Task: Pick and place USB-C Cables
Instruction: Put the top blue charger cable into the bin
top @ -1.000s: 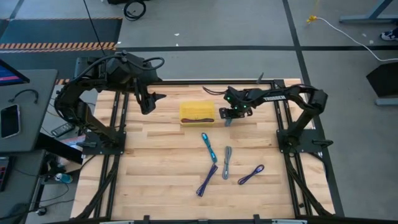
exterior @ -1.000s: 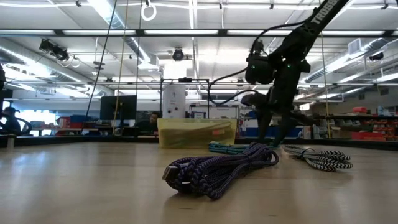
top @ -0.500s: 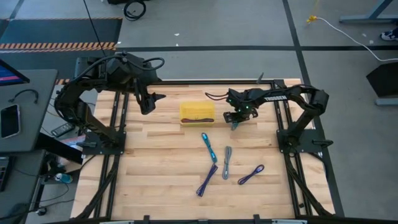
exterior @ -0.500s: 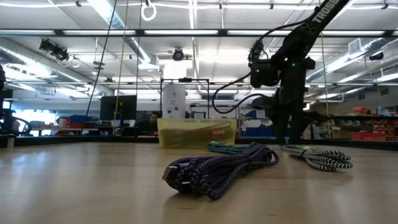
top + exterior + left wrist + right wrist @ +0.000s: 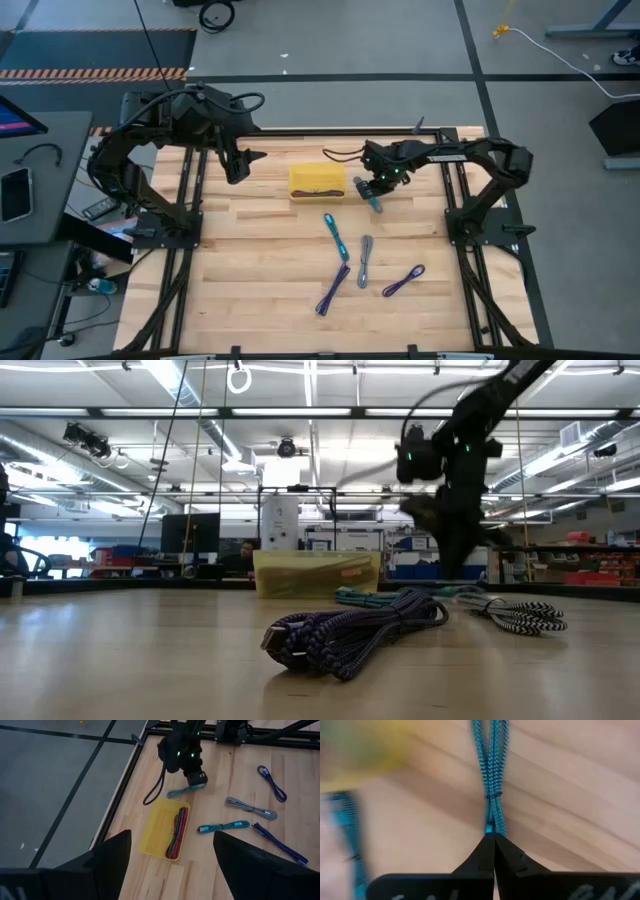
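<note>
My right gripper [image 5: 374, 198] hovers just right of the yellow tray [image 5: 300, 172], shut on a teal-blue USB-C cable bundle [image 5: 179, 792]. The tray holds maroon and green cable bundles [image 5: 177, 832]. Four more bundles lie flat on the wood nearer the front: teal [image 5: 335, 237], grey [image 5: 365, 261] and two purple [image 5: 333, 290], [image 5: 403, 281]. My left gripper [image 5: 250, 157] hangs open above the table's far left, with nothing between its fingers. My right gripper pinches the middle of the teal-blue bundle [image 5: 490, 826] between its two fingertips. The fingers slant down from above. The bundle runs straight out ahead of them, toward the tray's corner. I cannot tell whether its ends rest on the wood.
Black frame rails [image 5: 455, 200] run along the table's left, right and far sides. Bare wood lies left of the loose cables and along the near edge. People and shelving show in the room behind the table in the low view.
My right gripper has shut its fingers on the teal-blue bundle beside the tray; a second ago they stood spread. It has shifted a little toward the table's right edge and turned at the wrist. The cables on the table have not moved.
</note>
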### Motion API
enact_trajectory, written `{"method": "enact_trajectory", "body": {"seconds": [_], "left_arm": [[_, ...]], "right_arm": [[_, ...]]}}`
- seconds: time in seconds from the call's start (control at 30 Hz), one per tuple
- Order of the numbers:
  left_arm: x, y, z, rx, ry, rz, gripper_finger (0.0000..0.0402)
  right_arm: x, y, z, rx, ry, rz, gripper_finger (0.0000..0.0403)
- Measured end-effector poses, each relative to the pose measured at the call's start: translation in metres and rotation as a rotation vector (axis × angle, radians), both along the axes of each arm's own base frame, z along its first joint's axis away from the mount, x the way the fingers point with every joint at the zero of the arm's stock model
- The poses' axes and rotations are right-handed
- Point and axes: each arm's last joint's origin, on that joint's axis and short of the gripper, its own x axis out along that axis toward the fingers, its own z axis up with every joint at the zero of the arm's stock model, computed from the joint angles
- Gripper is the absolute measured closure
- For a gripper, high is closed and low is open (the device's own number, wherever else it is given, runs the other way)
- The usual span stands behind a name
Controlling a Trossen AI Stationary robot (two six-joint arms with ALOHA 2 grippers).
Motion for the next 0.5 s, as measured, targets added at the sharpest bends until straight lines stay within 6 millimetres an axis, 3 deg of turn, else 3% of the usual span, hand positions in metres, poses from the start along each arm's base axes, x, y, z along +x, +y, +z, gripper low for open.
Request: {"method": "enact_trajectory", "body": {"seconds": [0.17, 0.3, 0.4, 0.5], "left_arm": [[0.0, 0.0, 0.0, 0.0, 0.0, 0.0, 0.0114], [0.0, 0.0, 0.0, -0.001, 0.0, 0.001, 0.0114], [0.0, 0.0, 0.0, -0.001, -0.001, 0.001, 0.0114], [0.0, 0.0, 0.0, -0.001, -0.001, 0.001, 0.0114]], "right_arm": [[0.004, 0.013, 0.057, -0.108, -0.082, 0.073, 0.0402], [-0.007, 0.02, 0.103, -0.205, -0.141, 0.089, 0.0402], [-0.016, 0.023, 0.121, -0.244, -0.197, 0.098, 0.0393], [-0.022, 0.027, 0.124, -0.253, -0.178, 0.121, 0.0364]]}}
